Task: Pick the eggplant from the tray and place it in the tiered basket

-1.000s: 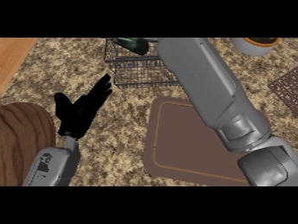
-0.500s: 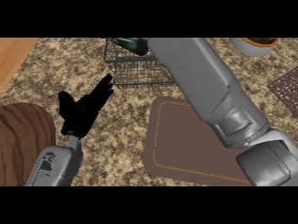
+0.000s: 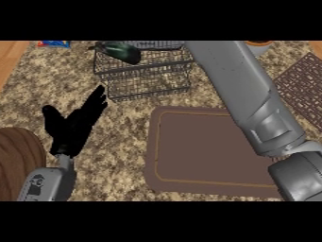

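We saw a brick-patterned mat at the counter's right edge | a blue-red item at its far-left edge.

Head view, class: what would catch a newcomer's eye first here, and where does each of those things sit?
The big grey right forearm crosses the right side, reaching up past the wire basket at top centre; its hand is out of sight. A dark eggplant lies in the basket's upper left corner. Below sits a bare brown tray, and the black left hand rests open at the left.
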